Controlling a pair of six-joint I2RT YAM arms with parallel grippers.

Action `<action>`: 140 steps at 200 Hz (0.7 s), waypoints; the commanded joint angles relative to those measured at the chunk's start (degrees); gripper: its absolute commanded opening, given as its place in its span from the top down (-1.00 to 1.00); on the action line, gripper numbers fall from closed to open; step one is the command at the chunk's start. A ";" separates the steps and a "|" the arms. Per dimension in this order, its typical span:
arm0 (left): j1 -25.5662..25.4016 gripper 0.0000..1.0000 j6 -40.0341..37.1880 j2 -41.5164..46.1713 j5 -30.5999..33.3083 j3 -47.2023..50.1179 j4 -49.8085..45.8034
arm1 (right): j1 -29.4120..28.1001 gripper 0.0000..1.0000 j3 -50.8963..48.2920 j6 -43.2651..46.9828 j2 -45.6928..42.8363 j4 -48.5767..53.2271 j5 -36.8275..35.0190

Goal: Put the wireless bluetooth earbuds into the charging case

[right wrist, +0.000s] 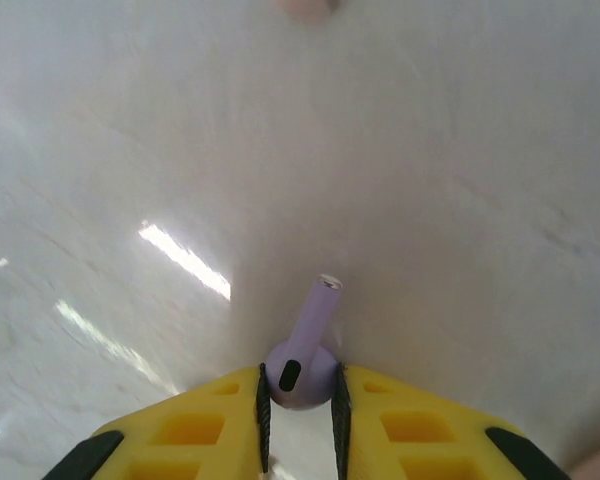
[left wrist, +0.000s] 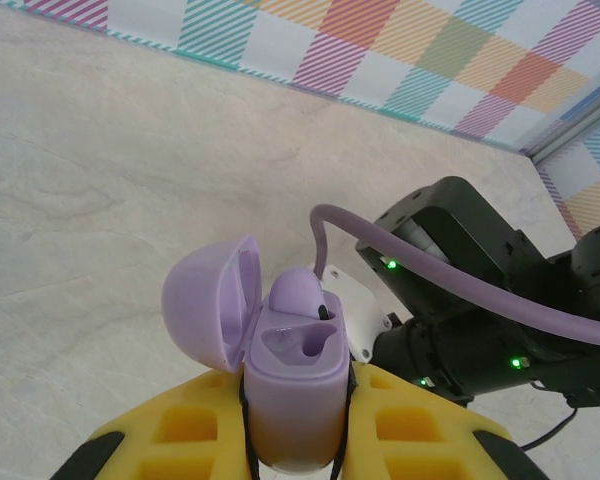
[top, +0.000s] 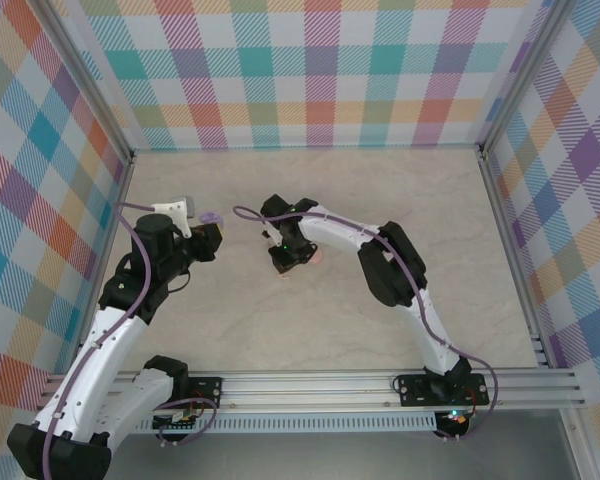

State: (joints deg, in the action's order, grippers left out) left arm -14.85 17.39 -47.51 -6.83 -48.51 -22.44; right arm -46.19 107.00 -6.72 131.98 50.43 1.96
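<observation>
Right gripper [right wrist: 300, 405]: closed on purple earbud [right wrist: 315, 320] at its bulb, stem free and pointing forward, ready for seating. Left gripper [left wrist: 295, 425]: closed around purple charging case [left wrist: 295, 375], upright above desk [left wrist: 100, 150], lid [left wrist: 208, 312] swung open, second earbud [left wrist: 300, 295] apparently seated, neighbouring socket vacant.

Beige marbled table [top: 400, 200], small pink earbud [top: 320, 258] lying near its middle

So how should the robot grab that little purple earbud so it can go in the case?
By its round head, coming from the head end, as the right fingers pinch the earbud now. That likely leaves the thin stem sticking out, free to slide into the empty slot of the open case.
</observation>
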 commanded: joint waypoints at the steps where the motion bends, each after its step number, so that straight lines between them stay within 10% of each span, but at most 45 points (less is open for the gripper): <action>1: 0.89 1.00 0.80 -0.04 -1.32 0.68 0.75 | 1.52 0.49 -3.36 1.58 -1.21 2.56 -0.93; 140: 0.88 1.00 0.99 -0.17 -1.85 0.88 1.00 | 2.68 0.39 3.46 -0.66 -1.35 8.49 -7.80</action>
State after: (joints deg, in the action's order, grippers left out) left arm -14.85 18.04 -47.64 -8.03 -48.31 -22.39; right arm -43.59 108.38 -7.03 130.56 56.18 -5.61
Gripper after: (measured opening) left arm 0.194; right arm 0.323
